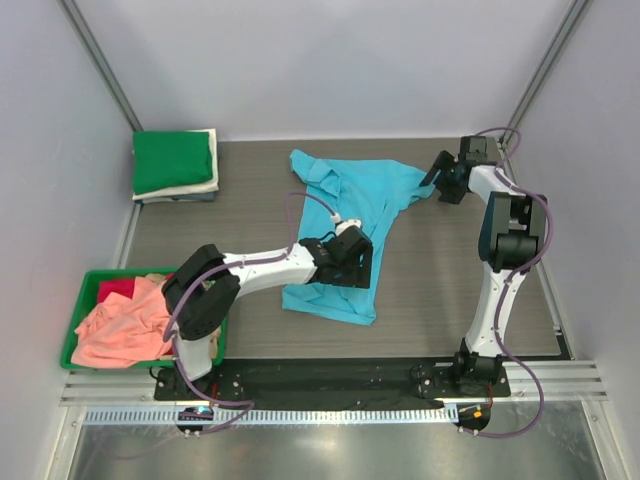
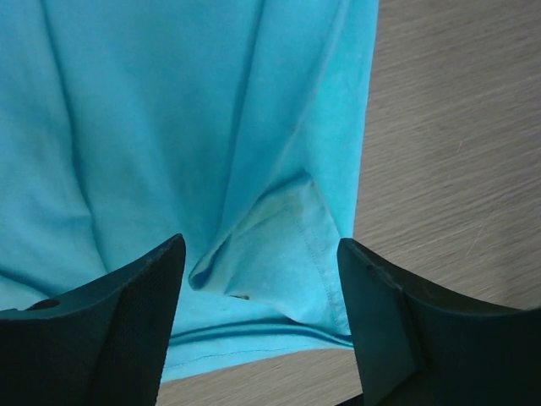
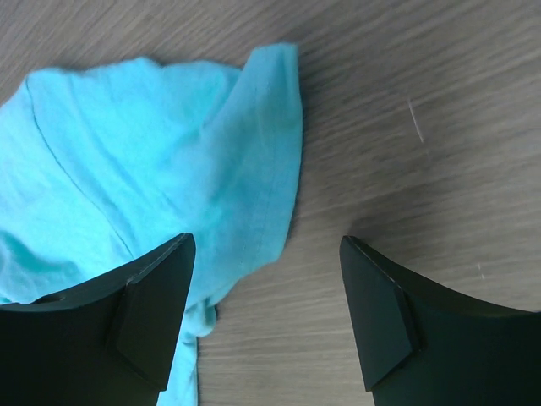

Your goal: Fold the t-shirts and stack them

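Note:
A sky-blue t-shirt [image 1: 345,220] lies rumpled in the middle of the wooden table. My left gripper [image 1: 352,262] is open over its lower right part, where the left wrist view shows a raised fold [image 2: 279,245] between the jaws near the hem. My right gripper [image 1: 437,178] is open and empty over the edge of the shirt's right sleeve [image 3: 254,161]. A salmon-pink shirt [image 1: 120,325] and a red one [image 1: 115,290] lie bunched in the bin. A folded stack with a green shirt [image 1: 172,160] on top sits at the far left.
The green plastic bin [image 1: 85,290] stands at the near left edge of the table. Grey walls close in the table on three sides. A black rail [image 1: 330,375] with the arm bases runs along the near edge.

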Available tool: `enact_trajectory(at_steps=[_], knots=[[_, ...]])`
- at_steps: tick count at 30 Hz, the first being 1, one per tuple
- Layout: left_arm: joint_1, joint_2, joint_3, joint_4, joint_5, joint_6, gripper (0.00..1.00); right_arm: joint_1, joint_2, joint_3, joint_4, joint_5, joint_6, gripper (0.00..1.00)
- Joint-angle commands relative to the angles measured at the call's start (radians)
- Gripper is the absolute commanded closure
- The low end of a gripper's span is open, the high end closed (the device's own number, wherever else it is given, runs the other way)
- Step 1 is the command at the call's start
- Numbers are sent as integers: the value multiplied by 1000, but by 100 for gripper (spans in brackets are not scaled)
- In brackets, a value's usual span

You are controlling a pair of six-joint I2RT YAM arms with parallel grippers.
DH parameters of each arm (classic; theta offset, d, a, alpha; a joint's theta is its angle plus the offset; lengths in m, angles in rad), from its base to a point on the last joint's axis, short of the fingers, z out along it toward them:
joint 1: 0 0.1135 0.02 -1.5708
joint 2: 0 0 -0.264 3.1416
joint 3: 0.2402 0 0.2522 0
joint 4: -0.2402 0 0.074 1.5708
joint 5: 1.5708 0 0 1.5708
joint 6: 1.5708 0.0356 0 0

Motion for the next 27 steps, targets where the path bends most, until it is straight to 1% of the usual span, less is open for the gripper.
enact_trajectory(at_steps=[1,2,3,4,5,7,8,9,10,11,13,14,15,16,18,19,20,21,22,23,24,25,26,27], knots=[[-11,18,-4,18,-26,-37,28,-19,56,102,14,11,7,25],[-10,25,-5,20,-23,-39,31,-22,71,140,12,17,15,26],[-11,26,-8,22,-23,-39,37,-23,92,157,11,18,18,26],[-11,26,-19,25,-23,-37,40,-26,129,179,12,18,23,27],[-10,23,-25,28,-25,-33,47,-26,152,220,11,12,29,28],[-11,15,-44,34,-26,-25,55,-26,192,260,8,-11,36,32],[-11,14,-48,34,-28,-21,62,-26,230,288,8,-23,38,40],[-11,5,-54,34,-32,-14,83,-25,243,299,6,-47,50,47],[-11,-1,-65,32,-36,-11,91,-25,266,306,8,-60,53,58],[-10,-9,-71,34,-37,-8,100,-25,274,316,8,-67,56,75],[-11,-32,-82,25,-45,13,100,-23,281,314,11,-80,58,93],[-10,-41,-84,19,-45,25,100,-25,271,296,14,-80,59,99],[-10,-49,-81,9,-40,48,100,-25,254,277,17,-57,61,99],[-10,-73,-65,-30,-36,106,100,-25,231,250,20,-40,64,99],[-10,-103,-39,-92,-39,175,100,-34,122,134,43,6,75,99],[-10,-116,-33,-157,-45,243,100,-39,72,85,54,52,93,99],[-11,-153,-28,-196,-75,266,100,-49,23,-19,61,82,105,99],[-10,-173,-30,-236,-95,286,100,-74,-83,-78,80,109,125,99],[-10,-193,-36,-298,-109,326,100,-94,-134,-136,94,133,151,99],[-11,-237,-45,-322,-121,340,98,-109,-181,-248,107,143,162,99],[-10,-257,-64,-362,-137,341,91,-135,-282,-300,124,152,165,99],[-10,-282,-73,-377,-147,338,84,-140,-324,-389,129,161,167,99],[-11,-323,-82,-386,-137,337,68,-143,-367,-426,131,164,158,99],[-11,-346,-103,-387,-132,329,54,-143,-431,-462,134,161,155,99]])
